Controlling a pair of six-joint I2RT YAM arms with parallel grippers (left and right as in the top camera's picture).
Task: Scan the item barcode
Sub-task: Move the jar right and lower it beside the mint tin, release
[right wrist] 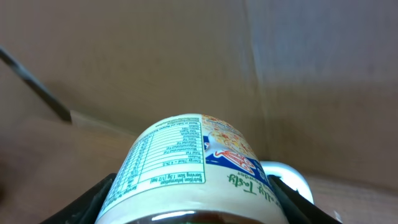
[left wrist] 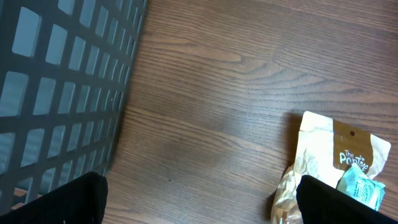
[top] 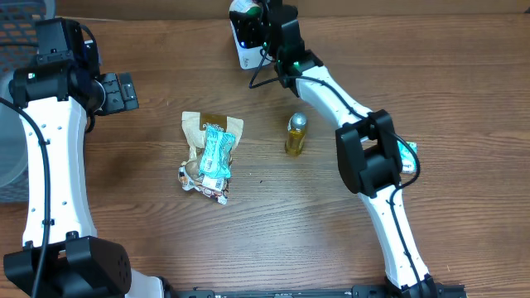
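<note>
Far left, top corner: dark plastic mesh basket point(top: 15, 33), standing on the brown wood-grain worktop point(top: 149, 223). In the left wrist view its grid wall fills the left side.

Left fingers point(top: 124, 91): just right of the basket, above bare worktop. Spread wide, nothing between them. In the wrist view the two dark tips sit at the bottom corners of the frame.

Centre-left: heap of snack packets lying flat.
- beige paper pouch with a brown band point(top: 203, 126), at the far end of the heap
- teal wrapper point(top: 217, 153), lying on top
- crinkled silver foil packet point(top: 199, 180), at the near end

Centre: small bottle of yellow liquid with a metallic cap point(top: 296, 134). It is apart from the heap and touches nothing.

Top centre: right fingers point(top: 258, 29), at the far edge of the worktop, closed around a white round tub point(top: 242, 25) with a printed nutrition label. The tub is held off the worktop. In the right wrist view one finger presses each flank of the tub. The label panel faces the camera, and a brown cardboard panel point(right wrist: 155, 56) stands behind.

Right: small teal item point(top: 408, 152), partly hidden under the right arm; kind cannot be told.
</note>
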